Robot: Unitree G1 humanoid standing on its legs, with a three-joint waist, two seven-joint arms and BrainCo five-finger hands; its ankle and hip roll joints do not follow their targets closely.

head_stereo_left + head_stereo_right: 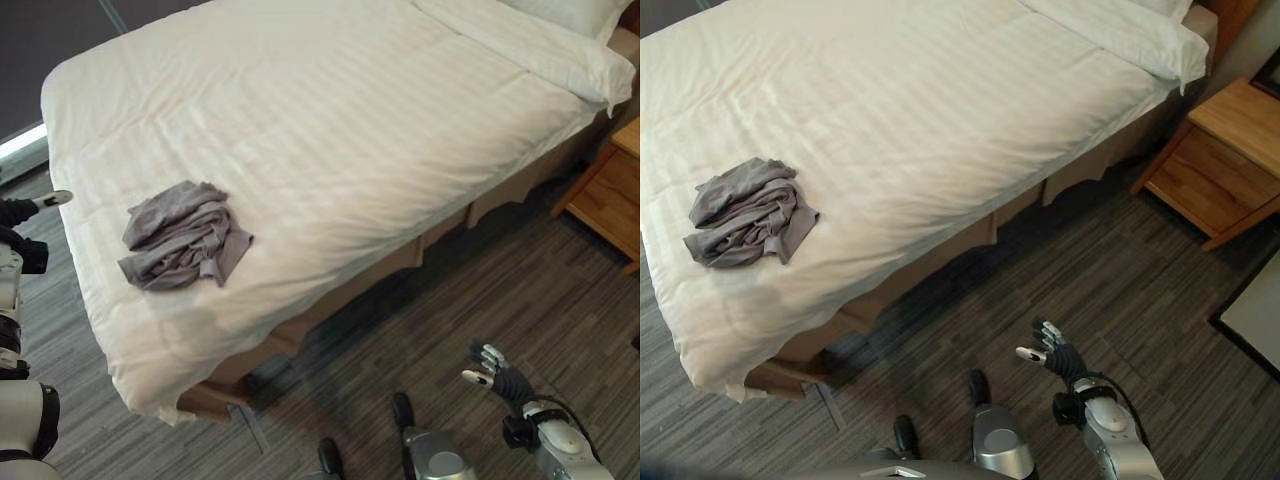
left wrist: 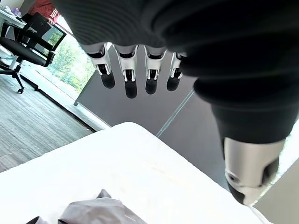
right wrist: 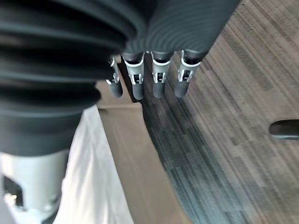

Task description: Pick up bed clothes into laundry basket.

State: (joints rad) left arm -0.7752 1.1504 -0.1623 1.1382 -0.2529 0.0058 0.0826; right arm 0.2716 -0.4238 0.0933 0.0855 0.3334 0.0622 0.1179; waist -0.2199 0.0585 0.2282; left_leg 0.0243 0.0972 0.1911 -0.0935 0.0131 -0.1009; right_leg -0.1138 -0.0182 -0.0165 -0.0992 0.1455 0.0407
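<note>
The crumpled grey fabric garment (image 1: 184, 238) lies in a loose heap on the white striped duvet of the bed (image 1: 330, 120), near the bed's foot corner on my left side. It rests flat on the cover, with bare white duvet all round it, and nothing touches it.

My left hand (image 1: 28, 207) is at the far left, beside the edge of the mattress and level with the garment but apart from it. In my left wrist view, its fingers (image 2: 130, 74) hang straight and relaxed, spread in a row, holding nothing; past them lie the white duvet and the top folds of the grey garment.

My right hand (image 1: 1052, 352) is low over the dark grey striped carpet floor (image 1: 1140, 270), well apart from the bed and from the garment. In my right wrist view, its fingers (image 3: 159, 77) point straight out in a row, empty, above the carpet and the tan fabric bed skirt (image 3: 135, 163).

A white pillow (image 1: 575, 15) sits at the head of the bed. A light wooden bedside table (image 1: 1225, 160) stands just beside the bed at that end, on my right.
</note>
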